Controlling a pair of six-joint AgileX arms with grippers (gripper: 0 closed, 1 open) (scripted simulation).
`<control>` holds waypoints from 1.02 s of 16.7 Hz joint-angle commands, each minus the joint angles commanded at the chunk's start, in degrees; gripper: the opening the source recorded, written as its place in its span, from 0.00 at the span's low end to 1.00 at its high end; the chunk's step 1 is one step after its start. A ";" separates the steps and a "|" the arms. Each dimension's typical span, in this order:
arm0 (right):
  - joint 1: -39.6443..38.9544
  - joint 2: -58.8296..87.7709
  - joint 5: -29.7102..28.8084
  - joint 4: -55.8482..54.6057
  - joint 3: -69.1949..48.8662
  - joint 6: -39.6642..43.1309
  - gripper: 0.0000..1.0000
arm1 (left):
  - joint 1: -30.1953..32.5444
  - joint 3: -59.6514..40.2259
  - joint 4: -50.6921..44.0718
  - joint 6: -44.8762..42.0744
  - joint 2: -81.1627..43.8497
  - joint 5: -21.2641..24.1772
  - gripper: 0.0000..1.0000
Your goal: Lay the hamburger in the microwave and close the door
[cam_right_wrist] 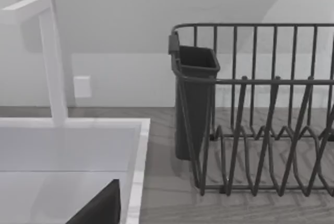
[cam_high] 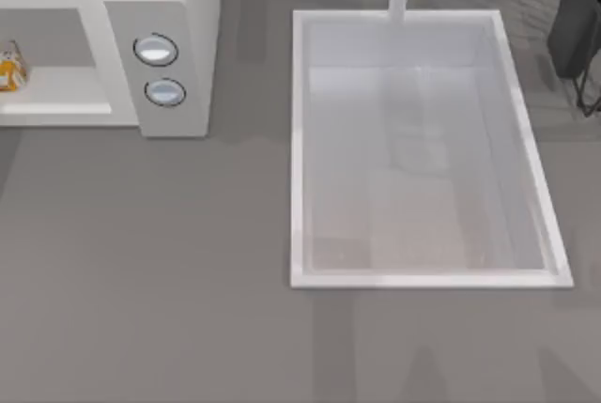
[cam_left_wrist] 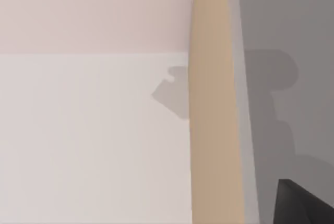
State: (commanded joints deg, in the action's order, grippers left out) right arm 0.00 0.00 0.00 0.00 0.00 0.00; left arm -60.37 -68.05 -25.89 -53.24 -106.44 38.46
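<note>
Already the hamburger (cam_high: 9, 69) sits inside the microwave (cam_high: 178, 8); no door visible. Gripper states: cannot tell. A blind push could jam against the sink (cam_high: 299, 140).

— Where's the hamburger (cam_high: 9, 69)?
— Inside the microwave (cam_high: 174, 8), at the top view's far left: white wrapper, orange print, resting on the cavity floor.
— And the microwave?
— Off-white box, cavity open to view, two round silver-blue knobs (cam_high: 156, 50) stacked on its right panel.

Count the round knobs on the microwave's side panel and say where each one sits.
2: one knob sits farther back on the microwave panel, the other knob just nearer the front.
</note>
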 joint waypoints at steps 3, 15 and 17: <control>0.00 0.00 0.00 0.00 0.00 0.00 1.00 | -0.07 3.03 3.75 -0.12 -1.45 0.24 0.00; 0.00 0.00 0.00 0.00 0.00 0.00 1.00 | 7.01 19.17 11.05 7.52 11.25 -3.25 0.00; 0.00 0.00 0.00 0.00 0.00 0.00 1.00 | 9.00 23.36 13.24 9.69 14.83 -4.17 0.00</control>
State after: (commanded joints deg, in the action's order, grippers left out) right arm 0.00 0.00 0.00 0.00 0.00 0.00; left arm -51.37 -44.69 -12.65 -43.55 -91.61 34.28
